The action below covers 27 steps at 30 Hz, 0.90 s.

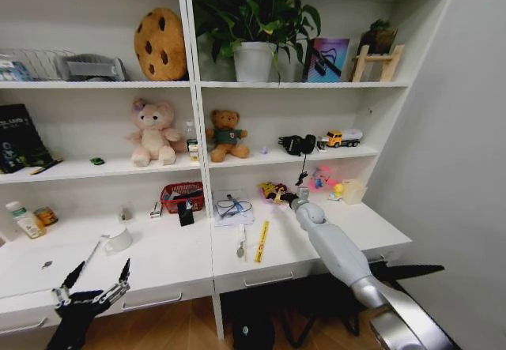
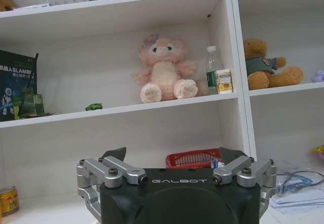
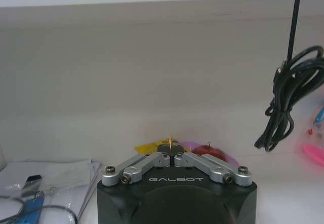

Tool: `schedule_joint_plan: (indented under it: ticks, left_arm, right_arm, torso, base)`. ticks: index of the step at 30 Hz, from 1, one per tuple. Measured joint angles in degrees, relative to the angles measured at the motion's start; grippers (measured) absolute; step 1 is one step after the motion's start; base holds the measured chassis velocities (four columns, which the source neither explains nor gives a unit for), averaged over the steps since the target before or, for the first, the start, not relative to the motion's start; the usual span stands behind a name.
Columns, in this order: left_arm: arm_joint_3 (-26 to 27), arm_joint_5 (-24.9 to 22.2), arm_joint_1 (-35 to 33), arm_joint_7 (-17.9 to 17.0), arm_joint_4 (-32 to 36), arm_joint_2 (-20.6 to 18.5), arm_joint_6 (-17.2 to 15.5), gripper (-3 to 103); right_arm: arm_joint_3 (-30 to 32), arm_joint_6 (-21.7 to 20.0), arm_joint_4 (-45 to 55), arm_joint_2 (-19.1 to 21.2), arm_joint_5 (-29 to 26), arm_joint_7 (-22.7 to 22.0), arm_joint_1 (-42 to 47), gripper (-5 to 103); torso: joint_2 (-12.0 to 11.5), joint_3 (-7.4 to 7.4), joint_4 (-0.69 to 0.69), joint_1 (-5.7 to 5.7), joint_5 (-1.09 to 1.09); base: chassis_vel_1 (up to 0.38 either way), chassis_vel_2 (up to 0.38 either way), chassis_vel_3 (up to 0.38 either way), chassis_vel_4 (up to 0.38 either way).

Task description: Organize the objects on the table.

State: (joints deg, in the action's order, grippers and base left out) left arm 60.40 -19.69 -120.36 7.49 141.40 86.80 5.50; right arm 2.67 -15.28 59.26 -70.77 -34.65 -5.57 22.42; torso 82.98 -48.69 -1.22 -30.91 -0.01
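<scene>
The long white table [image 1: 174,259] carries scattered objects: a white mug [image 1: 118,239], a red basket [image 1: 183,196], papers with a blue cord [image 1: 233,208], a yellow strip [image 1: 262,241] and a thin pen [image 1: 91,254]. My right gripper [image 1: 289,197] reaches to the back of the table beside small colourful toys [image 1: 273,191]. In the right wrist view it [image 3: 171,152] is shut, its tips against a yellow bit [image 3: 152,146] and a red round toy [image 3: 208,149]; a hold cannot be told. My left gripper [image 1: 99,277] hangs open at the table's front left edge, empty [image 2: 172,152].
A tiny green toy [image 1: 96,161] lies on the shelf above, near a pink plush [image 1: 152,133] and a brown bear [image 1: 227,135]. A black cable [image 3: 283,102] dangles by the right gripper. A bottle [image 1: 24,220], a can [image 1: 46,216] and a clear box [image 1: 352,190] stand on the table.
</scene>
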Motion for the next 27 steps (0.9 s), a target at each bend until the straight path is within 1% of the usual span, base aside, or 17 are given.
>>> schedule_joint_plan:
  ticks: [1,2,4,5,6,7,8,10,15,19,27]
  left_arm:
    - [0.0,0.0,0.0,0.0,0.0,0.0,0.0,100]
    - [0.0,0.0,0.0,0.0,0.0,0.0,0.0,100]
    - [0.0,0.0,0.0,0.0,0.0,0.0,0.0,100]
    - [0.0,0.0,0.0,0.0,0.0,0.0,0.0,100]
    - [0.0,0.0,0.0,0.0,0.0,0.0,0.0,100]
    - [0.0,0.0,0.0,0.0,0.0,0.0,0.0,100]
    - [0.0,0.0,0.0,0.0,0.0,0.0,0.0,100]
    - [0.0,0.0,0.0,0.0,0.0,0.0,0.0,100]
    - [0.0,0.0,0.0,0.0,0.0,0.0,0.0,100]
    - [0.0,0.0,0.0,0.0,0.0,0.0,0.0,100]
    - [0.0,0.0,0.0,0.0,0.0,0.0,0.0,100]
  right_arm:
    - [0.1,1.2,-1.5,-0.6,1.0,0.3,-0.9,0]
    - [0.1,1.2,-1.5,-0.6,1.0,0.3,-0.9,0]
    - [0.9,3.9,-3.6,-1.2,2.8,0.6,-1.6,0]
    - [0.9,3.9,-3.6,-1.2,2.8,0.6,-1.6,0]
    - [1.4,4.9,-3.9,-1.2,3.6,0.8,-1.5,0]
    - [2.1,6.1,-3.7,-1.0,4.3,1.4,-0.9,0]
    - [2.1,6.1,-3.7,-1.0,4.3,1.4,-0.9,0]
    - [2.8,7.5,-2.5,-0.3,4.5,2.6,0.8,0]
    - [3.6,7.4,-0.7,0.9,4.0,4.0,2.6,0]
    - [3.8,7.1,-0.1,1.4,3.9,4.1,3.2,0]
    - [3.9,6.9,0.5,1.7,3.8,3.9,3.7,0]
  torso:
    - [0.0,0.0,-0.01,0.0,-0.01]
    - [0.0,0.0,-0.01,0.0,-0.01]
    - [0.0,0.01,0.01,0.0,0.0]
    - [0.0,0.01,0.01,0.0,0.0]
    - [0.0,0.01,0.0,0.0,0.01]
    - [0.0,0.01,0.0,0.0,-0.01]
    - [0.0,0.01,0.0,0.0,-0.01]
    - [0.0,0.0,-0.01,0.0,0.03]
    - [0.0,0.01,-0.01,0.0,0.01]
    - [0.0,0.01,0.01,0.01,0.01]
    - [0.0,0.01,0.0,0.0,0.01]
  base:
    - [0.0,0.0,0.0,0.0]
    - [0.0,0.0,0.0,0.0]
    - [0.0,0.0,0.0,0.0]
    - [0.0,0.0,0.0,0.0]
    - [0.0,0.0,0.0,0.0]
    - [0.0,0.0,0.0,0.0]
    - [0.0,0.0,0.0,0.0]
    - [0.0,0.0,0.0,0.0]
    - [0.0,0.0,0.0,0.0]
    - [0.0,0.0,0.0,0.0]
    - [0.0,0.0,0.0,0.0]
